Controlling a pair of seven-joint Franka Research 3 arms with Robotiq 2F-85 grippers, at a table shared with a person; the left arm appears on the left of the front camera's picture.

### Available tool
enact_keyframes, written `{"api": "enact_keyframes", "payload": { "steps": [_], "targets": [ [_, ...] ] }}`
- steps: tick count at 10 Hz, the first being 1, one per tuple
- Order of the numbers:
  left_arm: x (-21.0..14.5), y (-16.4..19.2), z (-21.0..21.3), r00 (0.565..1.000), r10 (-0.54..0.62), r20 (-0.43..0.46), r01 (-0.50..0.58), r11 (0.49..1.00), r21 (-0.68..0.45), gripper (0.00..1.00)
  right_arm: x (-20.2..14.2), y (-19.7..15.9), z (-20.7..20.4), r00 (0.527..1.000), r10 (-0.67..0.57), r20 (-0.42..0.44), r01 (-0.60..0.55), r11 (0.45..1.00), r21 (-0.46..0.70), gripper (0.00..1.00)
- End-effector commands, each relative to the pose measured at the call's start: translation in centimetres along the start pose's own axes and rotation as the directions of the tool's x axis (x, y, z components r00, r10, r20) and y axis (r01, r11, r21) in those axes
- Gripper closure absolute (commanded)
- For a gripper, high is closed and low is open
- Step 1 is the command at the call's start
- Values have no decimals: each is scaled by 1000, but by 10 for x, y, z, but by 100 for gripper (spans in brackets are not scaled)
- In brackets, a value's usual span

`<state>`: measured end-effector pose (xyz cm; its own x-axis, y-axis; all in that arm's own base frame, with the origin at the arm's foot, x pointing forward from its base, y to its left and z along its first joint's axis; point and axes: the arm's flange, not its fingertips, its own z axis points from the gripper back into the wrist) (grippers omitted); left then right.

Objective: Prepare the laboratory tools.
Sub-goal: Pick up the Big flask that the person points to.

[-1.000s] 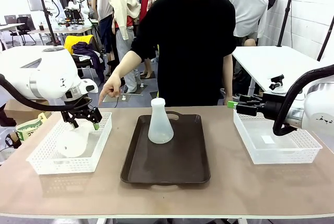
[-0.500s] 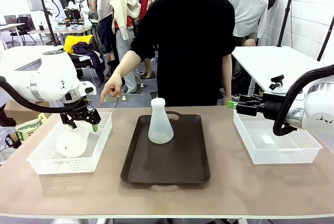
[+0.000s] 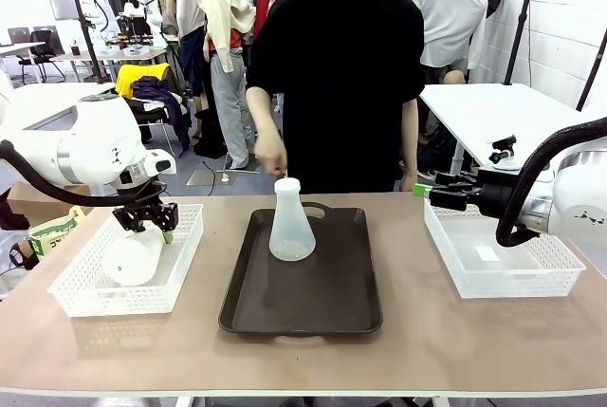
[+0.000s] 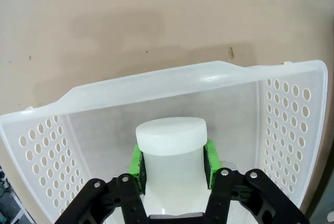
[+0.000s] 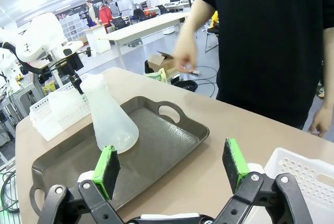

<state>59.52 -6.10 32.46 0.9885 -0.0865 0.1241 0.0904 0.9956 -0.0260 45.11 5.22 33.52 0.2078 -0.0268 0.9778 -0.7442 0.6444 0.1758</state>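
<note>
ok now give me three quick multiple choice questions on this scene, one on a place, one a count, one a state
1. Where does the upright flask stand?
A) on the floor
B) on the dark brown tray
C) in a person's hand

2. How many flasks are in view?
A) one
B) two
C) four

3. How do the right pincer's jaws stand?
A) open, holding nothing
B) shut on a flask
C) shut on a pen

Answers:
1 B: its base sits on the tray, near the far handle.
2 B: one stands on the tray, and the second flask is in the left basket, its neck clamped between the left pincer's green pads.
3 A: the right wrist view shows the green pads wide apart with nothing between them.
</note>
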Motion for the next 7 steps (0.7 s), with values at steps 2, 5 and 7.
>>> {"api": "enact_keyframes", "payload": {
  "steps": [2, 5, 7],
  "targets": [
    [6, 1, 3, 999, 26, 29, -27, 999, 28, 100, 1, -1, -1, 1000, 2, -13, -2, 1000, -1, 0],
    [2, 2, 2, 1000, 2, 12, -2, 1000, 3, 100, 1, -1, -1, 1000, 2, -13, -2, 1000, -1, 0],
    [2, 2, 2, 1000, 2, 12, -2, 1000, 3, 100, 1, -1, -1, 1000, 2, -13, -2, 1000, -1, 0]
  ]
}}
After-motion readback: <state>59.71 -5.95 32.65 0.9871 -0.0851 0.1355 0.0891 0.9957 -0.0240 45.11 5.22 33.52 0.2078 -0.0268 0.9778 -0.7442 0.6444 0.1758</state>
